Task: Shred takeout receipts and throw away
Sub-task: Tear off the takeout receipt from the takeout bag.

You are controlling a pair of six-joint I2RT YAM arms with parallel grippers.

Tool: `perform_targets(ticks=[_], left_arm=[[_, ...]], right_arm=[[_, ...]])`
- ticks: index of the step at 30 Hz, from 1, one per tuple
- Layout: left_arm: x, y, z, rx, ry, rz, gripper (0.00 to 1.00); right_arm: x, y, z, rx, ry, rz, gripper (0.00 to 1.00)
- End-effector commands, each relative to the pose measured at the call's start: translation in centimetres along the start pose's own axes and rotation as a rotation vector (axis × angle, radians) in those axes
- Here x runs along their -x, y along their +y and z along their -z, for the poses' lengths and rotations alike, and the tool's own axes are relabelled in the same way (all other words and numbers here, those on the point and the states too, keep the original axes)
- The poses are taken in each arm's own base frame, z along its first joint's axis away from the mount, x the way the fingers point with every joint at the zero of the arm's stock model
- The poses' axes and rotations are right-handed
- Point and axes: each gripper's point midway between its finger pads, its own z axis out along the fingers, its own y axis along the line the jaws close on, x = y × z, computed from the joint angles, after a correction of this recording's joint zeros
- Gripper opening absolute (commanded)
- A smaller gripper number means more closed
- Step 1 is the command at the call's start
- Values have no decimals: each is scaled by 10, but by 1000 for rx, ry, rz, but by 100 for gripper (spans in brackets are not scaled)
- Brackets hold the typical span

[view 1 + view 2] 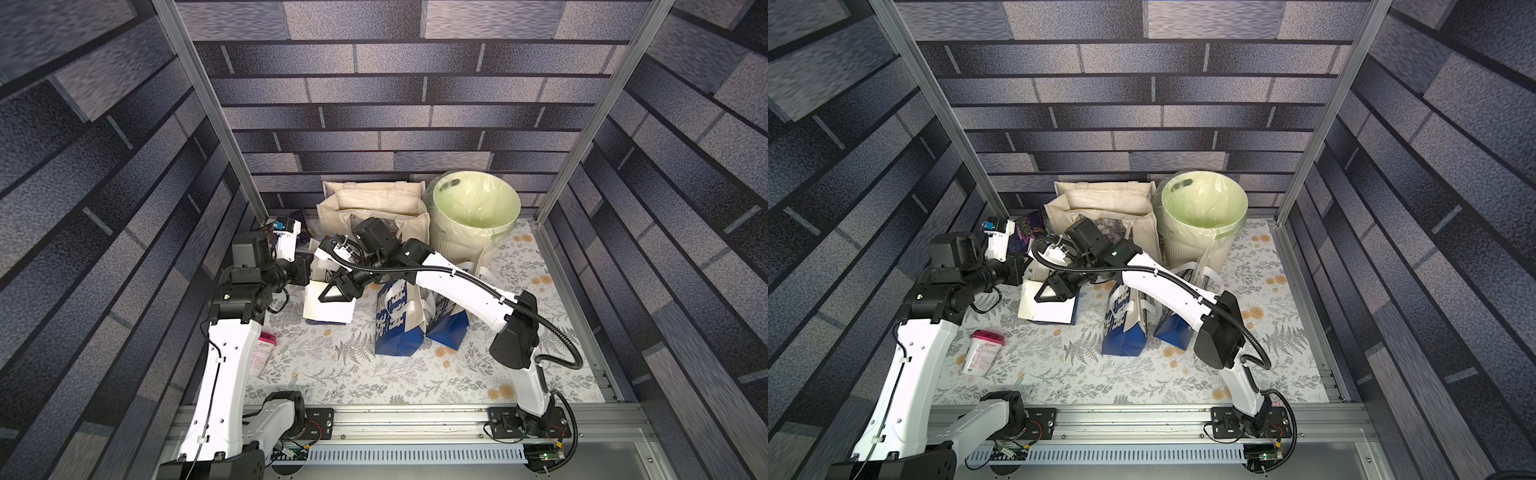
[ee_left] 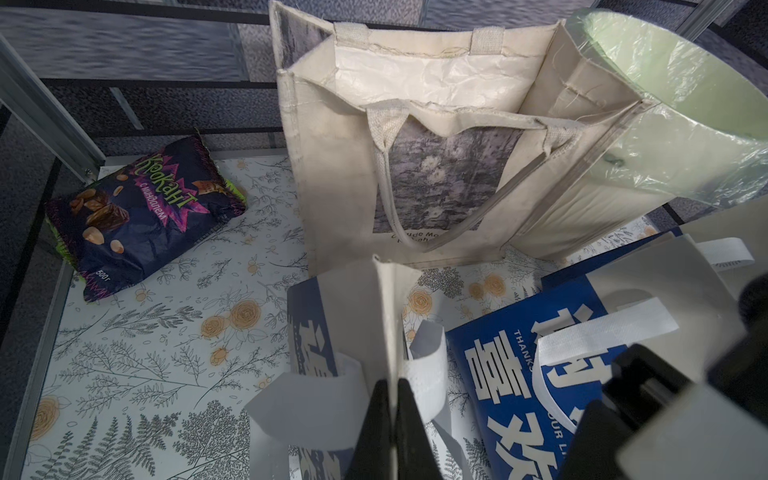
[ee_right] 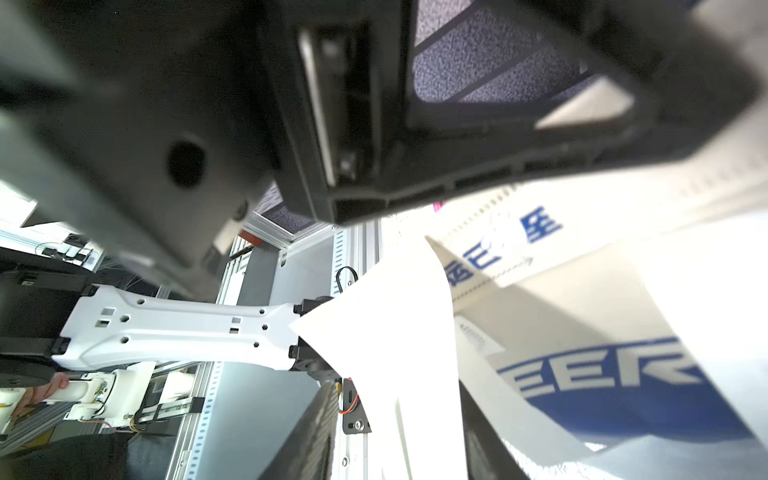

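Now: green bin (image 1: 498, 195) plastic-lined; left pincer (image 2: 392, 386) clamps paper bag (image 2: 361, 307) rim.

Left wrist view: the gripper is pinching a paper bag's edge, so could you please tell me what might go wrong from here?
1. The left gripper is shut on the thin rim of the blue-and-white paper bag; a pull could tear the rim or tip the bag.
2. The right gripper is at that bag's mouth, near its loose strap handles, so it may snag a strap.
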Motion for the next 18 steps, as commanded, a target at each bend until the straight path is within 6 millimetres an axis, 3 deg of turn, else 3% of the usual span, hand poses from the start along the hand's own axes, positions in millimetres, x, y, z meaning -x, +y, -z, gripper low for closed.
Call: perform_targets(ticks=[1,9,14,18], left_arm=[[8,5,-1,29,-41,4,0],[7,8,-2,36,-39,9,0],[7,6,-3,25,-43,14,0],[6,4,-3,12,-45,17,0]], right_arm=[[-3,19,19,1,0,-7,48],[-10,21,22,8,-12,-47,48],[-4,19,16,26,-42,-69,39],[0,6,9,-9,-60,-77,33]])
